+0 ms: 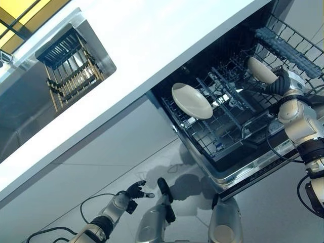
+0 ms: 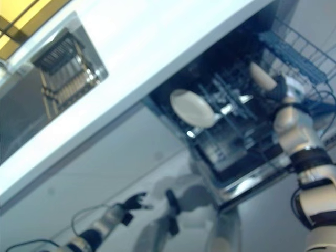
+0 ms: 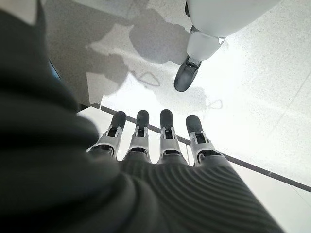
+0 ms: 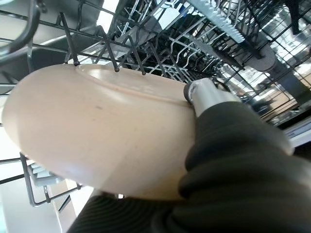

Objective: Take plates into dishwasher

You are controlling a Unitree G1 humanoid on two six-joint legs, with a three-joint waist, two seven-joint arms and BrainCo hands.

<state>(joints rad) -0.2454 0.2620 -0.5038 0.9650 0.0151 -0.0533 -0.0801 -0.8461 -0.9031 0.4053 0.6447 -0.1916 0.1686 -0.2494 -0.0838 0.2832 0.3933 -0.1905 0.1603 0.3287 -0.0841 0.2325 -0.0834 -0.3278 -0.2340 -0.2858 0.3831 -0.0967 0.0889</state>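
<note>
Two plates are visible; no writing is readable. One plate (image 1: 191, 100) stands in the dishwasher rack (image 1: 223, 134). The right hand (image 1: 280, 82) grips the second plate (image 1: 261, 70) over the rack. The left hand (image 1: 136, 191) hangs low, fingers straight, below the counter (image 1: 152, 45).

Dark wire dishwasher rack (image 1: 223, 139) with one cream plate (image 1: 191, 100) upright among its tines.
</note>
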